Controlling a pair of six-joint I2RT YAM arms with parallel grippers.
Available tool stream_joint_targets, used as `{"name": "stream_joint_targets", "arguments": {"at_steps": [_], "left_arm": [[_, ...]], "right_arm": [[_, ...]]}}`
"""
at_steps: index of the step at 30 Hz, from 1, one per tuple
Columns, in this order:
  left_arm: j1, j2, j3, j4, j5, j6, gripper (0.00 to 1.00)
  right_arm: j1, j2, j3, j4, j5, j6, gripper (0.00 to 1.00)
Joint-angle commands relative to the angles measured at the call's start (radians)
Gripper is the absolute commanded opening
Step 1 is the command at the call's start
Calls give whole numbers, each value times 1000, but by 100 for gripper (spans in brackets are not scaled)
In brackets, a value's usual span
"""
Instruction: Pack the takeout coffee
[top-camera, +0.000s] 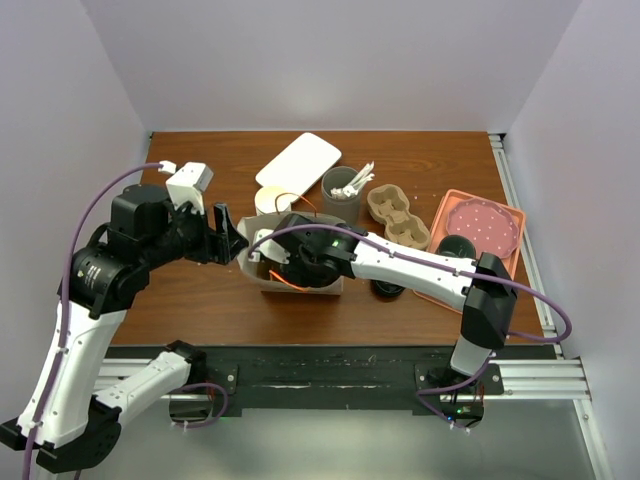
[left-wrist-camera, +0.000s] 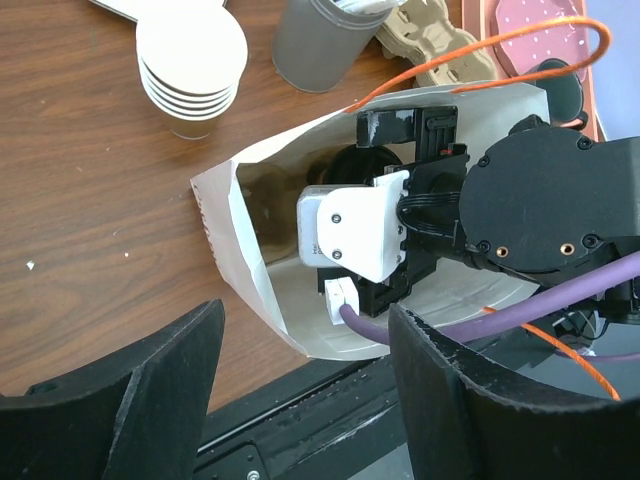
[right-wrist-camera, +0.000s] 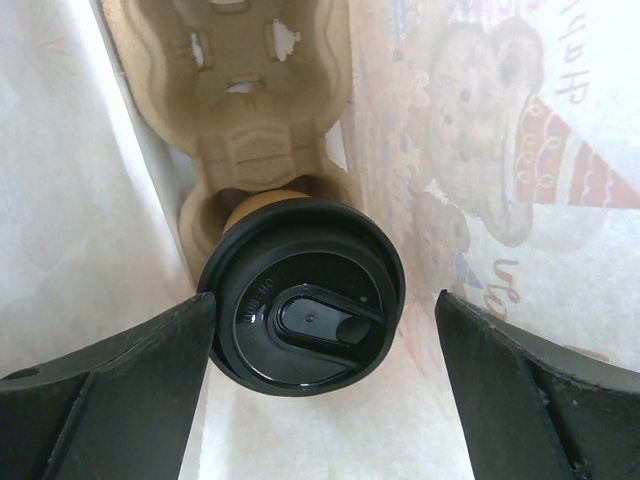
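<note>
The takeout coffee (right-wrist-camera: 305, 295) shows its round black lid from above. It stands in a pocket of a brown cardboard carrier (right-wrist-camera: 240, 100) inside the white paper bag (top-camera: 262, 282). My right gripper (right-wrist-camera: 325, 300) reaches down into the bag and is open. Its fingers straddle the lid, the left one close to the rim and the right one well apart. My left gripper (left-wrist-camera: 305, 320) hangs open just outside the bag's left rim (left-wrist-camera: 235, 215) with nothing between its fingers. In the left wrist view the lid (left-wrist-camera: 345, 165) is a dark shape under the right wrist.
Behind the bag stand a stack of lidless cream cups (top-camera: 268, 200) and a dark grey cup of white utensils (top-camera: 343, 190). Further right lie another cardboard carrier (top-camera: 397, 218), a pink tray (top-camera: 485, 225) and loose black lids (top-camera: 388, 288). A white flat packet (top-camera: 298, 160) lies at the back.
</note>
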Motion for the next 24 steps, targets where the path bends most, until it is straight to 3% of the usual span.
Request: {"name": "stream_joint_targets", "arguments": {"at_steps": [1,24], "left_arm": [[-3,2,42,6,-6,29,72],[-3,13,78,7,-7,24,72]], "right_arm": [[-7,-8,57,-1,44,14,97],[-23,-22,158,-17,59,40,99]]}}
